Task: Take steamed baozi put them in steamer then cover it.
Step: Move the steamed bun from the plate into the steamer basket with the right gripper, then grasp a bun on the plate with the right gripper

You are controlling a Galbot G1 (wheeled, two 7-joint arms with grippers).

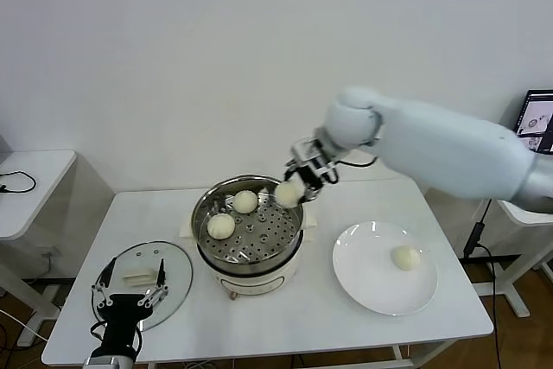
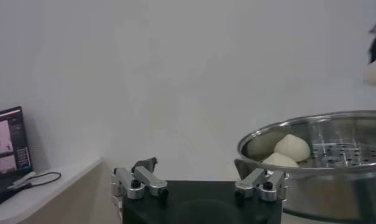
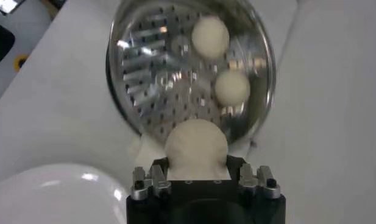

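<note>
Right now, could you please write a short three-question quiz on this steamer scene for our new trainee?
1. How many baozi already lie on the tray of the steamer?
2. True or false: the cover sits on the steamer.
3. Which tool holds a bun: A) left tool, B) right tool, C) neither?

Key:
1. Two: the near bun and the far bun.
2. False; it lies flat on the table, left of the steamer.
3. B; it grips the held bun over the steamer's rim. One last bun waits on the plate.
</note>
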